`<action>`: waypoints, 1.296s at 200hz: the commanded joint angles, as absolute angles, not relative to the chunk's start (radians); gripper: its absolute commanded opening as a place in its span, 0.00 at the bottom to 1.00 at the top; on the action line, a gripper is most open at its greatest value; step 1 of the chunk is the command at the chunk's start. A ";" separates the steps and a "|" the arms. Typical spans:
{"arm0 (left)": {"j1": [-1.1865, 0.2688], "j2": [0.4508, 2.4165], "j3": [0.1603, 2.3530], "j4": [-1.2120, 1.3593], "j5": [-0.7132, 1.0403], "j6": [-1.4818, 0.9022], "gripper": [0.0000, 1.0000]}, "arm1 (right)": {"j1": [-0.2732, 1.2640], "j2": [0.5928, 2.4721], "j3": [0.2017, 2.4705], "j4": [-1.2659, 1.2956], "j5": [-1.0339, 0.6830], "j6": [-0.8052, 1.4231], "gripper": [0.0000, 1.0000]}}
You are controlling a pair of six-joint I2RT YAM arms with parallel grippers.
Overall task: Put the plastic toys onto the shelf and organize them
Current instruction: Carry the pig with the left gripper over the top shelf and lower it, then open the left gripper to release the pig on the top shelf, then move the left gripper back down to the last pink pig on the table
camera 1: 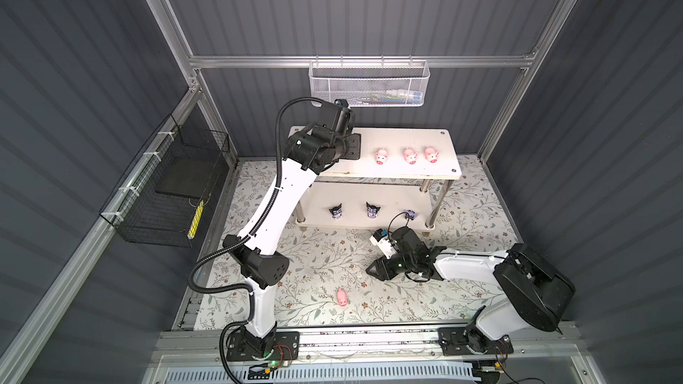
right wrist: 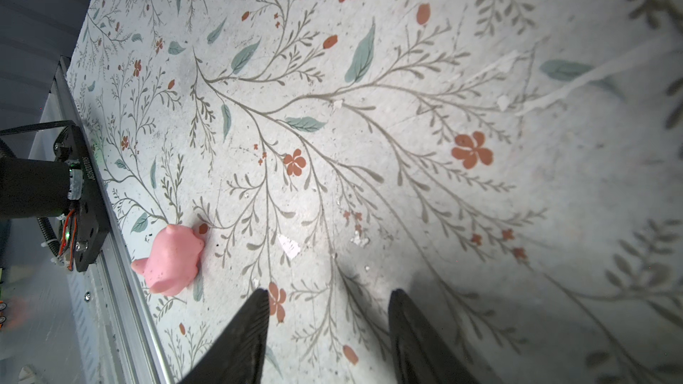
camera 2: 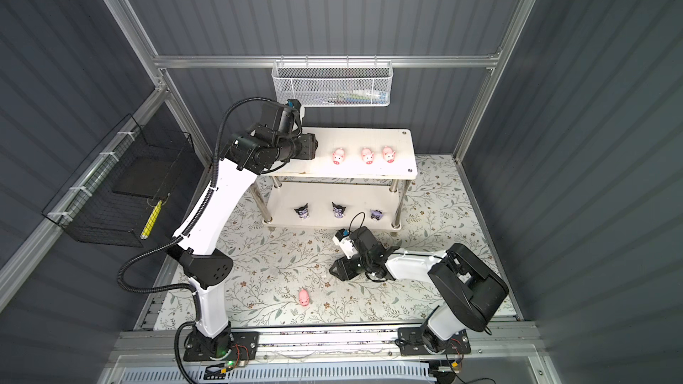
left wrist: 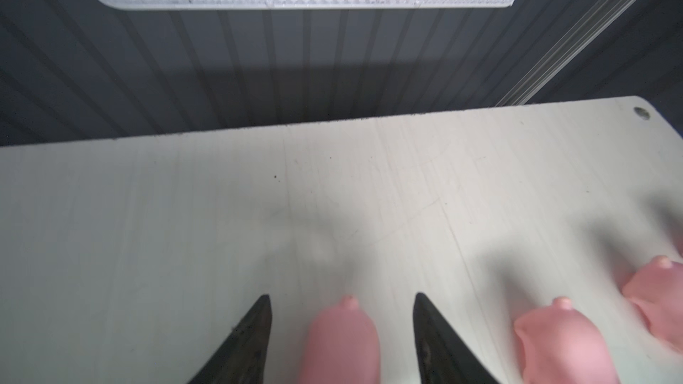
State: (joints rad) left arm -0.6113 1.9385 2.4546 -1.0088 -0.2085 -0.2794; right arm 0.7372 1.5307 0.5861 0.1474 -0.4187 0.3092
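The shelf (camera 1: pixel 406 134) (camera 2: pixel 369 136) stands at the back of the floral mat. Three pink pigs (camera 1: pixel 410 155) (camera 2: pixel 367 155) stand in a row on its top board. Three dark purple figures (camera 1: pixel 372 210) (camera 2: pixel 338 210) line the lower board. My left gripper (camera 1: pixel 355 147) (left wrist: pixel 342 294) hovers over the top board's left part, open, with another pig (left wrist: pixel 340 341) between its jaws and a gap on each side. Near the front rail a lone pig (camera 1: pixel 342 297) (right wrist: pixel 172 260) lies on the mat. My right gripper (camera 1: pixel 372 269) (right wrist: pixel 330 289) is low over the mat, open and empty.
A white mesh basket (camera 1: pixel 369 84) hangs on the back wall above the shelf. A black wire basket (camera 1: pixel 166 190) hangs on the left wall. The right arm's wrist sits close to the shelf's front right leg (camera 1: pixel 430 223).
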 commanded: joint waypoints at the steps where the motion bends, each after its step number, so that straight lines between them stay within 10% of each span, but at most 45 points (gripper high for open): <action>1: -0.602 1.837 2.435 -0.935 -0.219 -0.242 0.65 | 0.733 1.529 0.604 0.135 -0.424 0.296 0.54; 185: -0.620 0.866 1.008 -0.725 -0.124 -0.539 0.76 | 0.730 1.178 0.474 0.110 -0.044 0.401 0.57; 259: -0.877 0.983 0.721 -0.595 -0.155 -0.661 0.86 | 0.729 1.307 0.533 0.091 0.026 0.401 0.57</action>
State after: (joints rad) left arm -0.7975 0.9039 0.7399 -0.6514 -0.1379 -0.6060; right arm 0.7319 1.2888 0.5026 0.1017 -0.0170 0.3904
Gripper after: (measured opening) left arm 0.849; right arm 0.573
